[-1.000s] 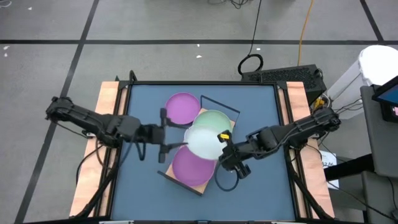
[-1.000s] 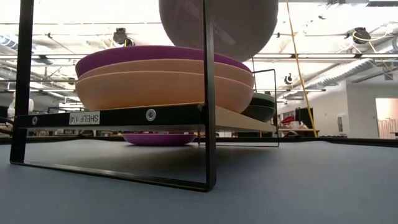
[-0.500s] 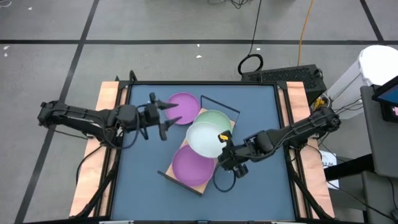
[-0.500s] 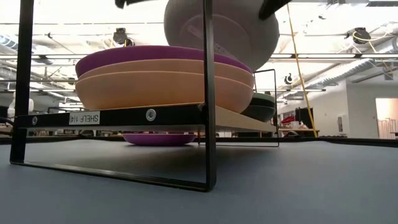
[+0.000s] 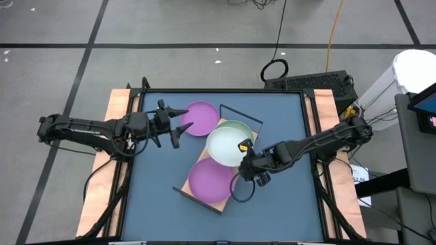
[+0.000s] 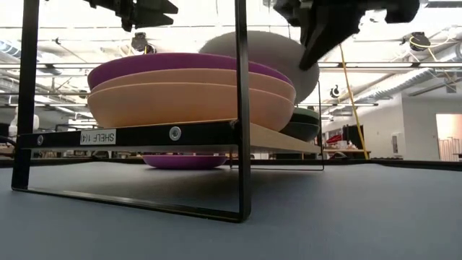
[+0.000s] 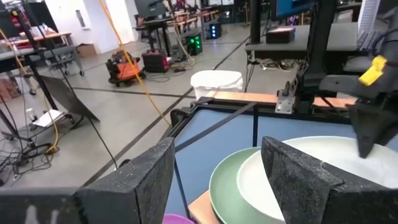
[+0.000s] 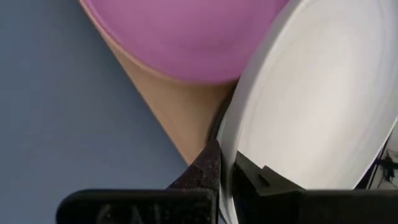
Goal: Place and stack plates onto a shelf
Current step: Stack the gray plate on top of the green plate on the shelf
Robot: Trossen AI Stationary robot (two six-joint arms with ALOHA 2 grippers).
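**Inspector A:** On the shelf, what is recorded as placed?

**Inspector B:** At the near end, a stack is noted: a purple plate on top, with two peach plates under it, as seen in the low view. At the far end, a pale green plate is seen on top, and a dark plate lies beneath it.

**Inspector A:** And the white-grey plate?

**Inspector B:** It is held by its rim in the right gripper, whose fingers are clamped on its edge in the right wrist view. It is carried tilted over the middle of the shelf, overlapping the green plate. It is judged not yet set down.

**Inspector A:** The left gripper?

**Inspector B:** Its fingers are spread apart and empty, beside a second purple plate lying on the table just off the shelf.

**Inspector A:** Progress?

**Inspector B:** Five plates are counted on the shelf, one is in hand, one is left on the table. An eighth cannot be confirmed.
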